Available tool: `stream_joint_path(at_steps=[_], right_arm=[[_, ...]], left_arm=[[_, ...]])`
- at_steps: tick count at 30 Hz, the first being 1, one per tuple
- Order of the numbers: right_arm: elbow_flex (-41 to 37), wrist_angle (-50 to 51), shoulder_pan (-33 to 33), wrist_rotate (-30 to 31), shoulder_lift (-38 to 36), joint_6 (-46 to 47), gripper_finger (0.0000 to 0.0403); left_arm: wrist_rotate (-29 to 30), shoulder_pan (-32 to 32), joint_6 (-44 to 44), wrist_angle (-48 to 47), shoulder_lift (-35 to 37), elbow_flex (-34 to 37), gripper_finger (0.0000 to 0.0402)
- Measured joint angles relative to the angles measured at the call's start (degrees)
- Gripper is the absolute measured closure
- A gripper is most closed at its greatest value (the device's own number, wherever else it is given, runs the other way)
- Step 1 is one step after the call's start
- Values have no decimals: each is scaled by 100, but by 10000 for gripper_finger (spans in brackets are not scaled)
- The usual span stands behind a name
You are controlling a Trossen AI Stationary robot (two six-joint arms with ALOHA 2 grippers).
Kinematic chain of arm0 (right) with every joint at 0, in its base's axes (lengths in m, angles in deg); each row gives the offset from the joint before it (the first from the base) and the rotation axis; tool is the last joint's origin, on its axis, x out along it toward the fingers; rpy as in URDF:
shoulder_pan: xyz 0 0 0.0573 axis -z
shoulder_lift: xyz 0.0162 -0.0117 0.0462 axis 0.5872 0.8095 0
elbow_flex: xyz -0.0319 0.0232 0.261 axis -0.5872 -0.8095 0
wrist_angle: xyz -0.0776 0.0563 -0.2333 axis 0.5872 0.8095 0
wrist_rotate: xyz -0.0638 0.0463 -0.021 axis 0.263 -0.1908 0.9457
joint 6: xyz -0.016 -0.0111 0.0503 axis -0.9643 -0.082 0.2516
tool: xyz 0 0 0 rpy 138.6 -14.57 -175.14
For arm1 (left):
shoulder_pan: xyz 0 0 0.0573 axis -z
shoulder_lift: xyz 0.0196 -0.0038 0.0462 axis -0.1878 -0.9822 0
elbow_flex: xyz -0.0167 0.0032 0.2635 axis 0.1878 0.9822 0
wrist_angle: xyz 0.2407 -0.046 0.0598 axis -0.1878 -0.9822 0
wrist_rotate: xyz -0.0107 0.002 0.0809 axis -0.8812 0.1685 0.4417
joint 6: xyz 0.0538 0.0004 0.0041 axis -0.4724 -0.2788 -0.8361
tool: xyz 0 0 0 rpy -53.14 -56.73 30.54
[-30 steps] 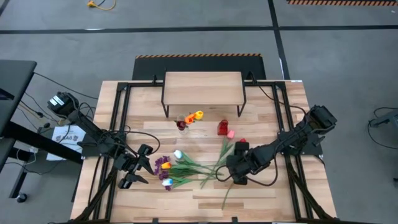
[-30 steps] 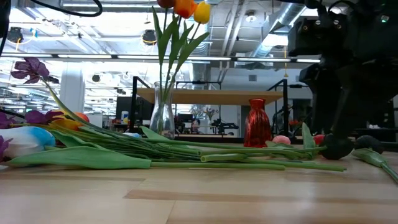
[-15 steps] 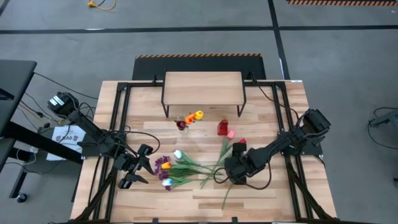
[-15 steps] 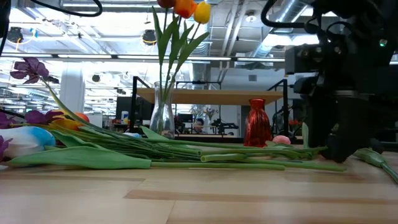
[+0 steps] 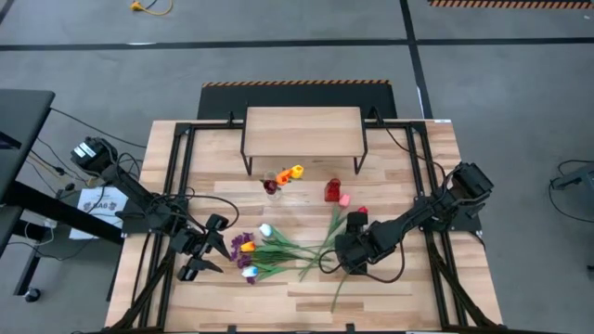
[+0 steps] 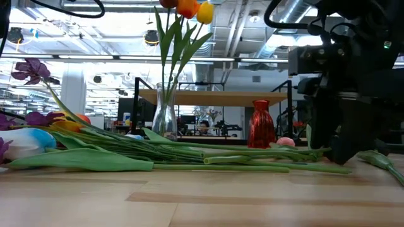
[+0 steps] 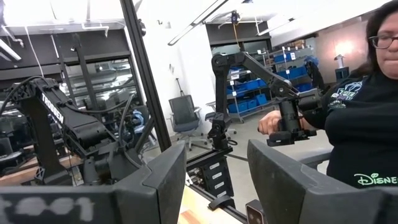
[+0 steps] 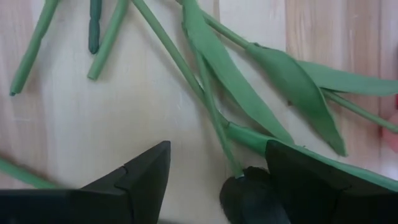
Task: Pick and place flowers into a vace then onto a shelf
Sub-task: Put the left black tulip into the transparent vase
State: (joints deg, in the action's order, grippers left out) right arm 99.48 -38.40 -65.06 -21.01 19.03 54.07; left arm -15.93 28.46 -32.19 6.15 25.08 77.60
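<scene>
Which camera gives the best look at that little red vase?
The low view: the red vase stands side-on, showing its full ribbed shape in front of the shelf. The high view shows only its top as a small red spot near the clear vase. The right wrist view shows only a sliver of it, the left wrist view none.

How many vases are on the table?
2. A clear glass vase holding tulips stands in front of the shelf; a small red vase stands to its right. None seems hidden.
</scene>
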Motion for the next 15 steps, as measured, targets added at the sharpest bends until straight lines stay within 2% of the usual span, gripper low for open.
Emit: stream_joint_path(at_steps=[5, 15], right_arm=[[0, 13, 0, 7, 0, 2, 188], [0, 131, 0, 9, -2, 2, 319]], left_arm=[[3, 0, 0, 0, 0, 0, 239], [7, 0, 0, 0, 0, 0, 239]])
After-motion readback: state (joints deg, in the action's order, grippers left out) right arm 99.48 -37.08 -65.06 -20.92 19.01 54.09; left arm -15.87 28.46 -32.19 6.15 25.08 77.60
